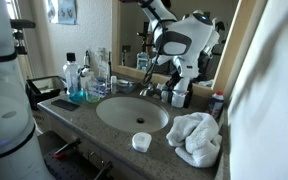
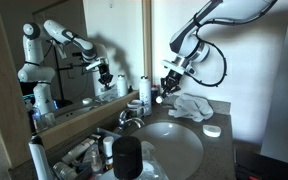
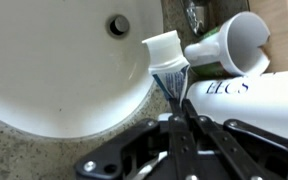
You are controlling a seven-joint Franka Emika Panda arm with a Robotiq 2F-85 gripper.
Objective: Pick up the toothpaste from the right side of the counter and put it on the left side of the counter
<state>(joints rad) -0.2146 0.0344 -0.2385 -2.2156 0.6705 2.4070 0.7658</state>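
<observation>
1. The hand point(image 3: 178, 120) is closed on the toothpaste point(image 3: 167, 62): in the wrist view its two fingers pinch the flat end of the tube, and the white cap points away from them
2. In this view the cap appears just at the rim of the sink point(image 3: 64, 75); I cannot tell if the tube touches the worktop point(image 3: 14, 150)
3. Beside the toothpaste, on the side away from the sink, are a white bottle with letters point(image 3: 249, 100) and a white cup with a handle
4. In both exterior views the hand point(image 1: 180, 90) point(image 2: 170, 88) is at the back edge of the sink point(image 1: 132, 113) point(image 2: 174, 150), near the faucet point(image 1: 150, 90)
5. A crumpled white towel point(image 1: 196, 138) point(image 2: 189, 105) lies on the worktop beside the sink
6. A small white round thing point(image 1: 141, 141) lies at the front rim of the sink
</observation>
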